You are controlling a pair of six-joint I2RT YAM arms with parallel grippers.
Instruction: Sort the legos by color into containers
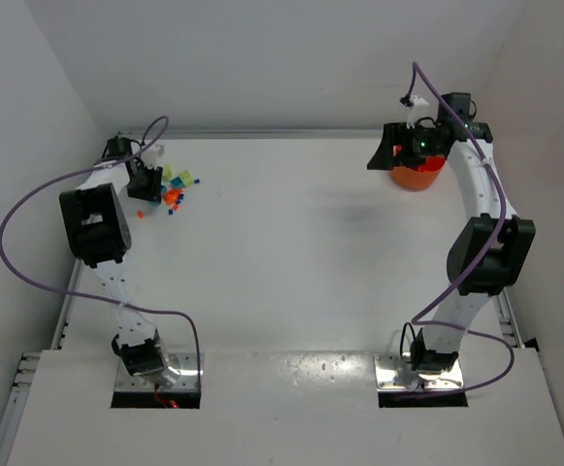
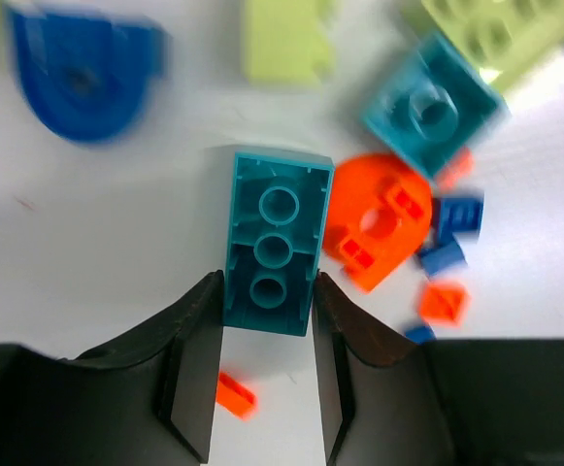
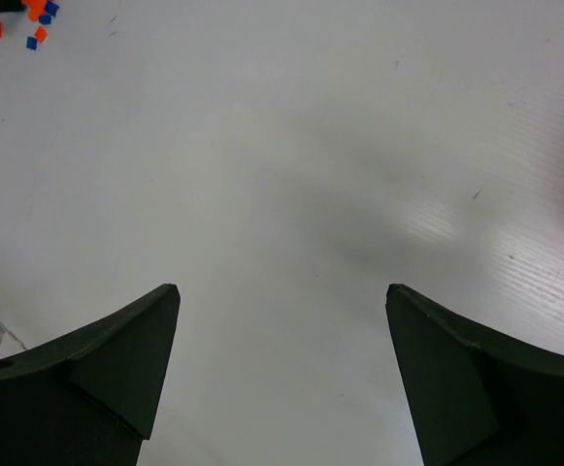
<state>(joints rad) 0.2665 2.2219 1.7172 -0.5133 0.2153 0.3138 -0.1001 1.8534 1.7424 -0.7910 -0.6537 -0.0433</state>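
The legos [image 1: 173, 189] lie in a small pile at the table's far left. My left gripper [image 1: 146, 184] is down at that pile. In the left wrist view it [image 2: 266, 280] is shut on the near end of a teal brick [image 2: 274, 238], which shows sharp while the bricks around it are blurred. An orange-red half-round brick [image 2: 379, 218] lies just right of it. The orange bowl [image 1: 417, 177] stands at the far right, partly hidden under my right gripper [image 1: 398, 155]. That gripper [image 3: 282, 288] is wide open and empty above bare table.
Around the teal brick lie a blue half-round brick [image 2: 87, 78], yellow-green bricks [image 2: 282, 39], a second teal brick [image 2: 432, 112] and small blue [image 2: 451, 228] and orange pieces [image 2: 235, 393]. White walls close the table's back and sides.
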